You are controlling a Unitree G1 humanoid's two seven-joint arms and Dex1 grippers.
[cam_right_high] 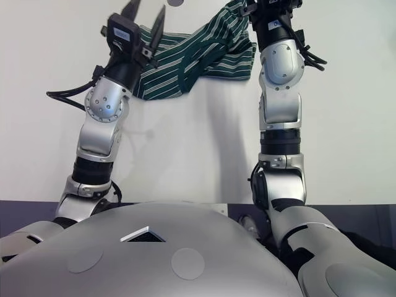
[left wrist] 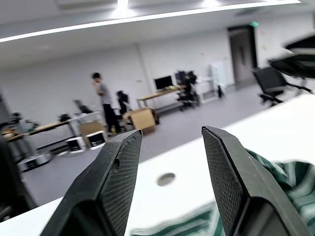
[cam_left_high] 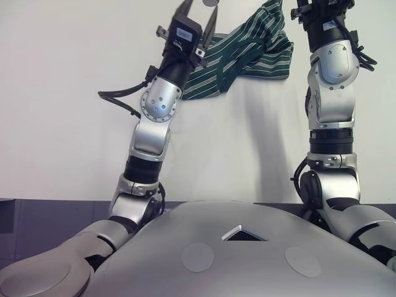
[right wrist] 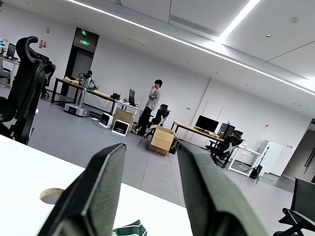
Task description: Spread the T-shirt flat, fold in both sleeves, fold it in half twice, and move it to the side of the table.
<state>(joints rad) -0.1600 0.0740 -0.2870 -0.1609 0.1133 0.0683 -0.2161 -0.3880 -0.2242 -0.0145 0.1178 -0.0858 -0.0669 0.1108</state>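
— Since you have the head view up, what does the shirt lie on?

— On a plain white bench (cam_left_high: 74, 74). The shirt (cam_left_high: 247, 59), dark green with thin white stripes, lies bunched toward the far edge, between the two arms. A round hole (left wrist: 166, 179) is set in the bench top beyond the cloth.

— And the room behind?

— It is an open office with a grey floor (right wrist: 74, 142), white walls (right wrist: 128, 73) and light strips (right wrist: 236, 19) along the ceiling. There are desks (right wrist: 98, 96), monitors (right wrist: 206, 122), black chairs (right wrist: 24, 83) and a dark door (right wrist: 82, 56) at the back.

— Any writing?

— A green sign (right wrist: 84, 43) glows over the door, and a blue-and-white label (cam_left_high: 184, 33) is stuck on the left end effector (cam_left_high: 198, 15). Both are too small to read.

— Containers?

— Cardboard boxes (right wrist: 162, 140) stand on the floor by the desks. The one closest in the right wrist view has its flaps up, but I cannot tell what is inside.

— How do the end effectors stand?

— The left one hangs by the shirt's left end, fingers spread, nothing between them. The right end effector (right wrist: 151, 147) is at the shirt's right end, also spread wide with nothing pinched. A corner of striped cloth shows beneath it in its wrist view.
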